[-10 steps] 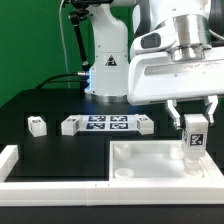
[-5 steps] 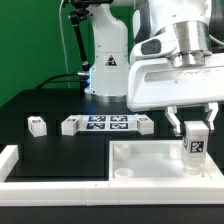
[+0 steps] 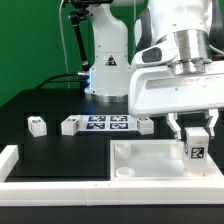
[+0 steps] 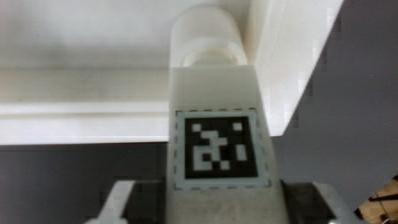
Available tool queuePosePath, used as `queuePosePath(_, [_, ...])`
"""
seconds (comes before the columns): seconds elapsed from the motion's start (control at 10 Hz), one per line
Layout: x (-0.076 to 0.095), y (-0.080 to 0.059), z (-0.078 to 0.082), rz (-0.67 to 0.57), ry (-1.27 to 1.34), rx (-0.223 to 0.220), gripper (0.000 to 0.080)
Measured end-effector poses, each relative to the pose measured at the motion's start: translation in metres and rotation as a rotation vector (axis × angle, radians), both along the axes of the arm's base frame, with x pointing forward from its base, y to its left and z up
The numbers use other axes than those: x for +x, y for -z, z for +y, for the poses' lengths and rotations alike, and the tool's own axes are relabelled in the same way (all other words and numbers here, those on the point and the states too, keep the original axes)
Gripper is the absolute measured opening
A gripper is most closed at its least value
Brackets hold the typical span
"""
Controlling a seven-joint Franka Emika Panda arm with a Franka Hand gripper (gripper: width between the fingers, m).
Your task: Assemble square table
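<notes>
- One leg (image 3: 196,150), a white tagged block: clenched upright in the gripper (image 3: 195,138), above the square panel (image 3: 135,152), toward the exterior view's right.
- Handling, judged: light, rigid, smooth plastic; grasp by opposite flat sides, near the top.

I see the black counter (image 3: 60,150) carrying a lone white block (image 3: 37,125) at the left of the frame. The marker board (image 3: 106,124) sits at centre, with a left-end block (image 3: 71,126) and a right-end block (image 3: 143,125) just beside it. The large white panel (image 3: 140,158) lies at lower right. A white rail (image 3: 60,186) runs along the lower and left edges.
</notes>
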State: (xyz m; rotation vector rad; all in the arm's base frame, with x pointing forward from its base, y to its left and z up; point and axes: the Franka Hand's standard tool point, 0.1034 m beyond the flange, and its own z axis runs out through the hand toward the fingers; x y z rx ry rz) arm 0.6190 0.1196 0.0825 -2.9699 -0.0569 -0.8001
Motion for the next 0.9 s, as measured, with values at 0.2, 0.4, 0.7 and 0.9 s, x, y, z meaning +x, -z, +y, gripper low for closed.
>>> queuePosePath(0.2, [0.0003, 0.0012, -0.0007, -0.021, 0.005, -0.001, 0.0291])
queuePosePath(0.4, [0.0001, 0.0015, -0.0004, -0.021, -0.003, -0.005, 0.0384])
queuePosePath(0.7, [0.0001, 0.0016, -0.0004, -0.022, -0.011, -0.010, 0.0632])
queuePosePath(0.9, [0.0001, 0.0016, -0.0003, -0.022, -0.017, -0.013, 0.0646])
